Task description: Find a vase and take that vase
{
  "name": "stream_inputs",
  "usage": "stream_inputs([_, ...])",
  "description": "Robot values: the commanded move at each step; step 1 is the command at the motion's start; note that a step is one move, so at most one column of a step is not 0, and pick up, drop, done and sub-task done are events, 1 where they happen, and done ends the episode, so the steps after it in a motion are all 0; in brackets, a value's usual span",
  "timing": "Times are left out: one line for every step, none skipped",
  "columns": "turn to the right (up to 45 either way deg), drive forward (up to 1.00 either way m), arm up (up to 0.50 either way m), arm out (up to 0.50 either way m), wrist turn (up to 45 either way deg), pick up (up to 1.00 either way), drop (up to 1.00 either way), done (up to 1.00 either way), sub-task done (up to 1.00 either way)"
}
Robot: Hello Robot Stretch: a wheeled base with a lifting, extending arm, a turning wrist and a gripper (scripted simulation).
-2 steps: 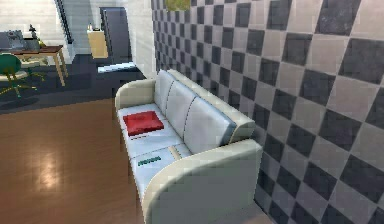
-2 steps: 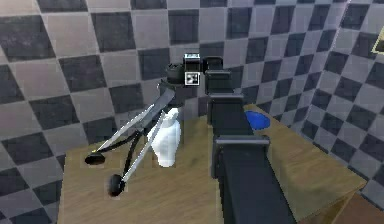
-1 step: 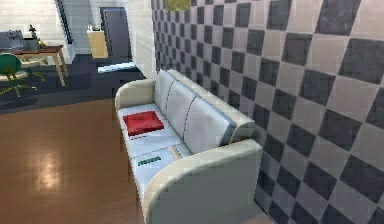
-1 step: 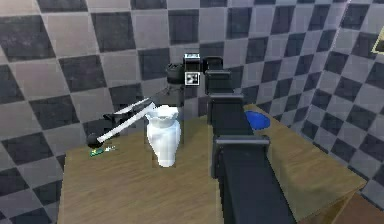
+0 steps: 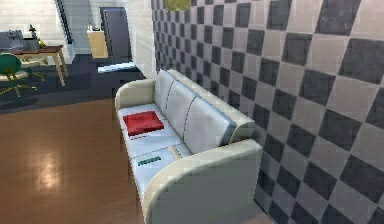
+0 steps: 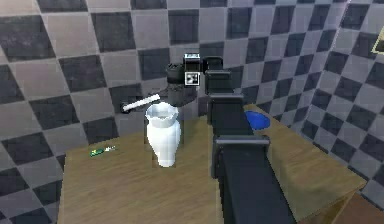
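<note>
One white vase (image 6: 163, 137) looks stiff, slick, breakable, best taken at its neck; whether the claw (image 6: 140, 102) holds anything cannot be told.

surface: wooden table (image 6: 120, 190) | on it: white vase (image 6: 163, 135) upright | small green item (image 6: 103, 150) | blue disc (image 6: 258, 120)

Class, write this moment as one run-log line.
stage: at vase | vase: white, upright on table | jaws: near vase, hold unclear | also: blue thing on table
</note>
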Motion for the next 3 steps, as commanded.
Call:
stream_inputs([0.0, 0.00, 0.00, 0.00, 21.0, 0.00, 0.00, 0.00, 0.00])
stream_inputs([0.0, 0.00, -0.20, 0.00, 0.0, 0.00, 0.00, 0.00, 0.00])
stream_inputs([0.0, 0.00, 0.00, 0.00, 0.0, 1.00, 0.00, 0.00, 0.00])
